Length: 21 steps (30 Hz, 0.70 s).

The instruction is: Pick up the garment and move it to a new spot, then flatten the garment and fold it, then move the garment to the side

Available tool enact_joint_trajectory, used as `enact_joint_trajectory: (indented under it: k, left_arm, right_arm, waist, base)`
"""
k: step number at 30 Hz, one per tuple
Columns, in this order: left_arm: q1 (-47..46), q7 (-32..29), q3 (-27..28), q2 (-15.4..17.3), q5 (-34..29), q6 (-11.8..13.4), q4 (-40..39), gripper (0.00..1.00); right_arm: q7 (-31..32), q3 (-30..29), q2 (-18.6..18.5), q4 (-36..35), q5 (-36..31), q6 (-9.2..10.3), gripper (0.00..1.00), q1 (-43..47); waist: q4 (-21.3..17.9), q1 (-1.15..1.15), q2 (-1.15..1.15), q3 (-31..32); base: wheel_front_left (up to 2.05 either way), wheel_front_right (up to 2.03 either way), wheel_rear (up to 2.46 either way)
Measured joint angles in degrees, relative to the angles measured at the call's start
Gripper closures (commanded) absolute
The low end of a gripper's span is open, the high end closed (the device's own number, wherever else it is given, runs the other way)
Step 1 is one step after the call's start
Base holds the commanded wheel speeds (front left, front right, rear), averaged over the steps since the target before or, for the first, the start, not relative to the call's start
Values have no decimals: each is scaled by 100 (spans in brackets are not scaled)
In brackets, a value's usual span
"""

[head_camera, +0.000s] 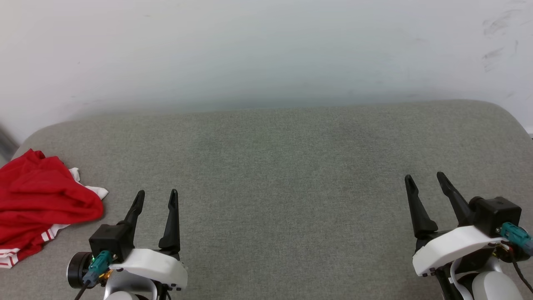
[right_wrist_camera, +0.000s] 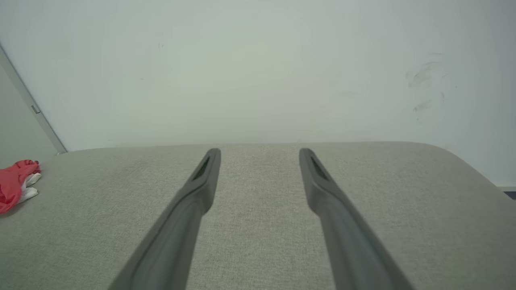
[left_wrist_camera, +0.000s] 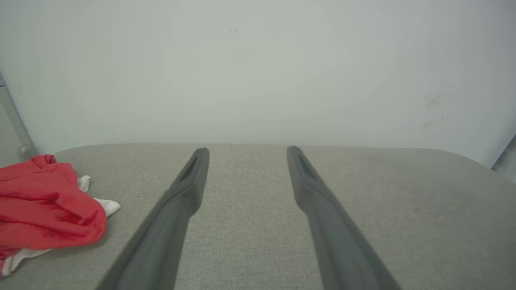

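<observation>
Red crumpled garment [head_camera: 41, 204], just one, lies near the spread left pincer [head_camera: 157, 192]; right pincer [head_camera: 424, 175] also spread.

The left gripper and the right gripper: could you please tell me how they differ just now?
The left gripper sits close beside the crumpled garment; the right gripper is far across the grey cushion from it. In the head view, the left gripper's fingers lean slightly rightward, while the right gripper's lean leftward. Both are open and hold nothing.
</observation>
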State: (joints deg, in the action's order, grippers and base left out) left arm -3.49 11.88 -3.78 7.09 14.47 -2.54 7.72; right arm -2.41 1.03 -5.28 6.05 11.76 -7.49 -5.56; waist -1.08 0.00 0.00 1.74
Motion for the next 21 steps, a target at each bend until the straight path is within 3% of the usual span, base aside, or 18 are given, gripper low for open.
enact_joint_trajectory:
  k: [21]
  left_arm:
    - [8, 238, 43, -96, -737, -57, 112, 0]
  right_arm:
    - [-185, 13, 141, -37, -737, 0, 0, -1]
  waist:
    - [-8, 0, 0, 62]
  base:
    - [0, 0, 0]
